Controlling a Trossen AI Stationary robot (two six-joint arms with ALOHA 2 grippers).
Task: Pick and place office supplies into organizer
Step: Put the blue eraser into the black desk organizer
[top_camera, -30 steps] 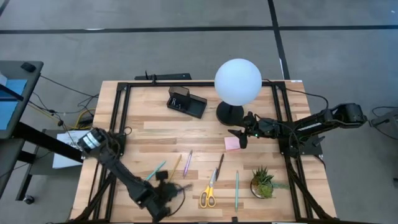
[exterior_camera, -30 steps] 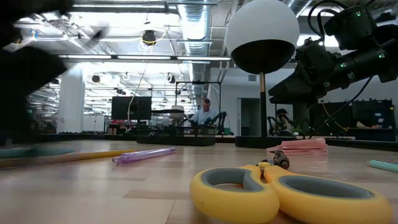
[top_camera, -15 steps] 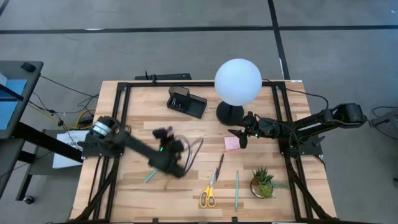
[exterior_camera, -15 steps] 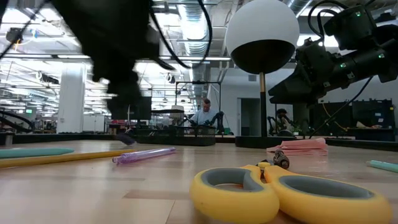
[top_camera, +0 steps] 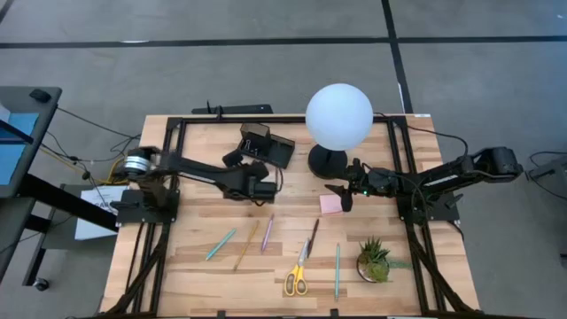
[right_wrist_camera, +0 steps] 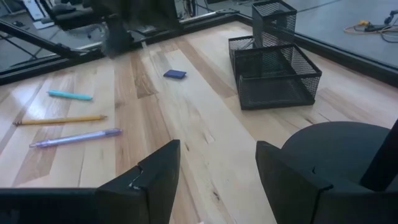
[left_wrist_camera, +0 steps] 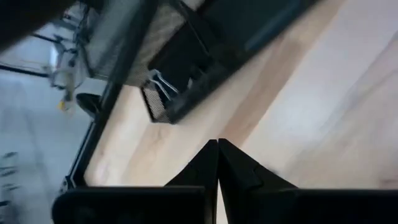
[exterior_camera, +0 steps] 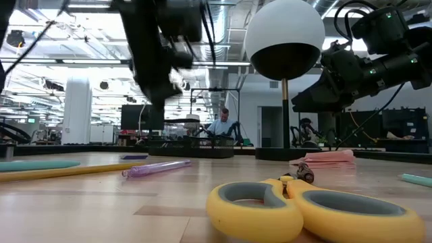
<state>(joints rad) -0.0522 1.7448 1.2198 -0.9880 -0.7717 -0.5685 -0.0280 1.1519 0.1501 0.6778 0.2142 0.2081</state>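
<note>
Nearby, a lamp (top_camera: 338, 117) stands beside the organizer (top_camera: 266, 144). The left gripper (top_camera: 232, 160), fingers pressed together and empty, hovers by it; the right gripper (top_camera: 337, 197) gapes over the pink pad (top_camera: 331, 206).

Black mesh organizer (top_camera: 266, 144), yellow-handled scissors (top_camera: 296, 276), pink pad (top_camera: 331, 205).
</note>
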